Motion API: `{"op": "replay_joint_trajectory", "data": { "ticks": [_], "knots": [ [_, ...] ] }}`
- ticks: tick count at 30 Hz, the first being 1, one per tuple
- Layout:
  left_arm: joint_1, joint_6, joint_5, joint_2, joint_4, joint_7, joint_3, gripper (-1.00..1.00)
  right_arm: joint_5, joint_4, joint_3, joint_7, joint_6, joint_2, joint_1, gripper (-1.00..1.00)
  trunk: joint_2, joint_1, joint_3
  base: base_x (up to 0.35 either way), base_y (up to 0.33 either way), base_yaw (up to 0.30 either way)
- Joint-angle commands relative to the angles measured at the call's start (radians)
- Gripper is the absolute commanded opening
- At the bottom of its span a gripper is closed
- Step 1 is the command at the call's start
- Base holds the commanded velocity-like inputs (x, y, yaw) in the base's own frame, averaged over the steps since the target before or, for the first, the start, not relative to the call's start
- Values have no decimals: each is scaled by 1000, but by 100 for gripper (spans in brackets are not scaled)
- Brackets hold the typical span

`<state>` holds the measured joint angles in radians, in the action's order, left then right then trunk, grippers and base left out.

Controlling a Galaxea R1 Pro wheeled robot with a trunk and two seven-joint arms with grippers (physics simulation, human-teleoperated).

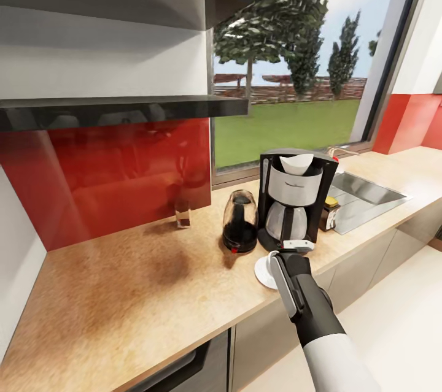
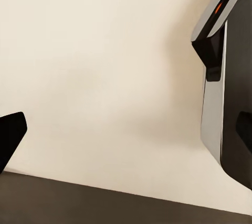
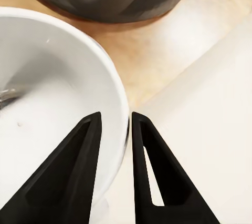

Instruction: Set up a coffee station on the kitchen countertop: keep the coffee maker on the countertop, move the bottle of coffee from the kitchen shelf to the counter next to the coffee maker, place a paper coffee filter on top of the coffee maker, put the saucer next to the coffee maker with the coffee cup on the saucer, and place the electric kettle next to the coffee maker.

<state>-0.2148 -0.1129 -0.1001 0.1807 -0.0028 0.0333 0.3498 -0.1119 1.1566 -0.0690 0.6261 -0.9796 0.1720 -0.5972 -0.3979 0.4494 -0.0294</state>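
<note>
Between my right gripper's (image 3: 116, 140) two black fingers (image 3: 79, 166), nearly closed, sits the thin white rim of the coffee cup (image 3: 58, 108): one finger inside the bowl, the other outside it, pinching the wall. Beyond my fingertips stands the electric kettle (image 1: 291, 205), its dark base and small red switch just past the cup's far edge, and beside it the coffee maker, a paper coffee filter (image 1: 296, 164) seated in its top. Beneath the cup, a white sliver of the saucer (image 1: 264, 272) shows on the kitchen countertop (image 1: 141, 294), close to the counter's front edge. To the left of my fingers the electric kettle (image 1: 239, 223) stands just beside the coffee maker; to the right, on the machine's far side, the bottle of coffee (image 1: 330, 213) stands by the steel sink (image 1: 368, 192). Of my left gripper (image 2: 10, 140) one dark fingertip shows against a pale surface; I cannot tell how far it is spread.
</note>
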Motion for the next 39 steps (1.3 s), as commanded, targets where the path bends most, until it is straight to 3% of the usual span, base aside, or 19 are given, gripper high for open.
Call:
{"op": "replay_joint_trajectory", "data": {
  "ticks": [1,26,33,39],
  "knots": [
    [0,-2,-10,0,0,3,-1,100,-9,0,-2,10,-3,0,-1,100,-2,1,-2,0,1,0],
    [0,-2,-10,-1,0,3,-1,100,-9,10,-2,10,-4,0,-1,100,-2,1,-2,0,0,0],
    [0,-3,-10,-1,0,3,-2,100,-7,113,-3,11,-7,1,-1,100,-2,1,-2,0,0,0],
    [0,-5,-9,-1,-2,3,-1,100,-7,135,-6,11,-8,3,-1,100,-2,1,-2,-2,0,0]
  ]
}}
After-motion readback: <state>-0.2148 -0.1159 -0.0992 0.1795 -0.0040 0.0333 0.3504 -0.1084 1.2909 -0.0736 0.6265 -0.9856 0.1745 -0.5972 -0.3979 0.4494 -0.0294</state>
